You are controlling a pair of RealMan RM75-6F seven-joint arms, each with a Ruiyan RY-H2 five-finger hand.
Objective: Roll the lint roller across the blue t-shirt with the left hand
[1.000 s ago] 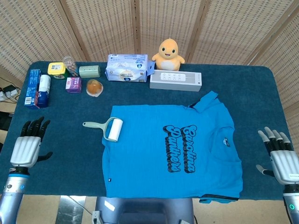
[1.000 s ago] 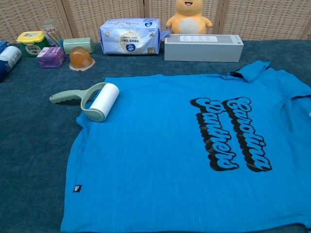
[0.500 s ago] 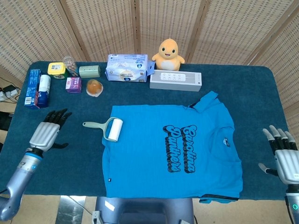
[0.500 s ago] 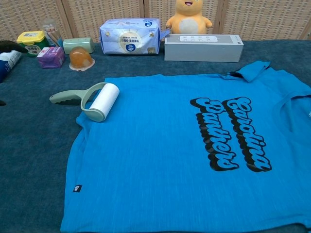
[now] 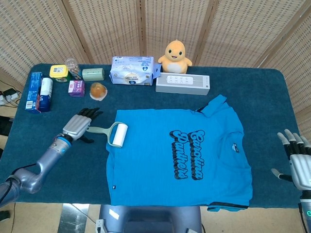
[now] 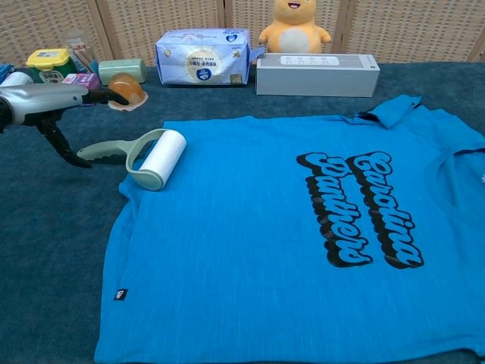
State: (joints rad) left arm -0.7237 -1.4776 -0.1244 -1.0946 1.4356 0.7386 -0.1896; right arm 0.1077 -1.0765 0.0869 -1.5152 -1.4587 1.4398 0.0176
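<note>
The blue t-shirt (image 5: pixel 180 155) (image 6: pixel 288 235) with black lettering lies flat on the dark blue table. A lint roller (image 5: pixel 111 133) (image 6: pixel 144 158) with a pale green handle and white roll rests on the shirt's left hem edge, its handle pointing left. My left hand (image 5: pixel 78 125) (image 6: pixel 53 106) hovers over the handle's end, fingers spread, thumb below; it holds nothing. My right hand (image 5: pixel 299 162) stays open at the table's right front edge, away from the shirt.
Along the back stand a tissue pack (image 5: pixel 133 70), a yellow plush duck (image 5: pixel 175 53), a grey box (image 5: pixel 182 84), an orange jelly cup (image 5: pixel 98 91), a green tin (image 5: pixel 93 74), small boxes and a tube (image 5: pixel 39 92). Woven screens close off the rear.
My left hand has swept from the table's left front edge rightward and forward to the roller's handle. The right hand has barely moved. Roller and shirt have not moved.
</note>
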